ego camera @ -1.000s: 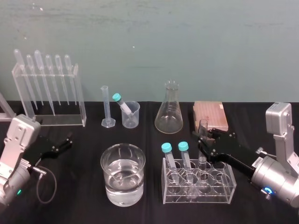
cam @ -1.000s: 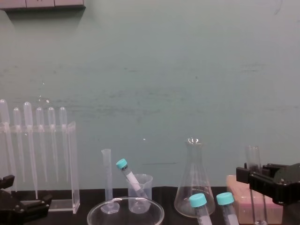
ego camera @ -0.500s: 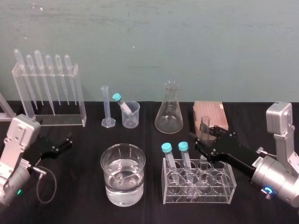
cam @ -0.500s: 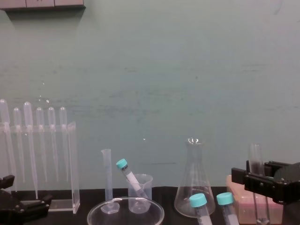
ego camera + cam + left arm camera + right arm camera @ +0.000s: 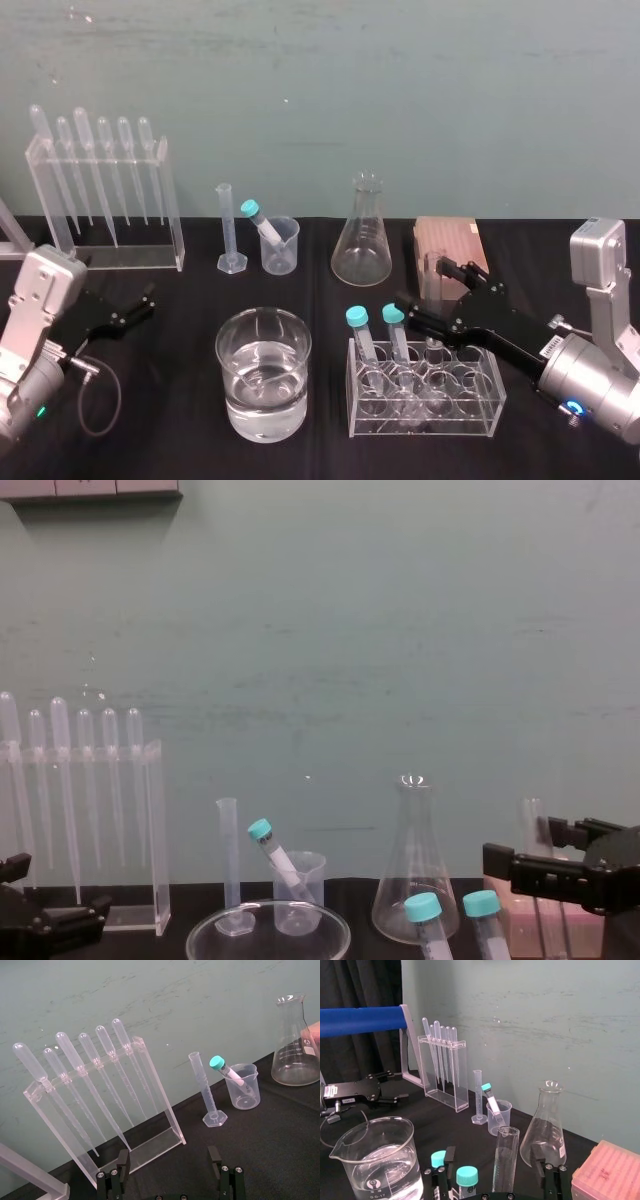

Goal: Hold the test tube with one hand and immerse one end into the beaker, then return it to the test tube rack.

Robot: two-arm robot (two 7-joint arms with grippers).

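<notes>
Here the right gripper point(image 5: 493, 1161) straddles the test tube point(image 5: 506, 1155), which stands upright in the clear test tube rack point(image 5: 482, 402). Its fingers are apart and should stay centred and off the glass. The left gripper point(image 5: 135, 308) is parked at the counter's left, fingers apart.

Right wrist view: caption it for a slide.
Open right gripper straddles the upright long clear glass test tube, near a wide water-filled glass beaker.

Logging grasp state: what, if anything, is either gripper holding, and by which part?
Nothing is held. The right gripper is open, its fingers on either side of the test tube without touching it. The left gripper sits open, parked on the robot's left.
</notes>
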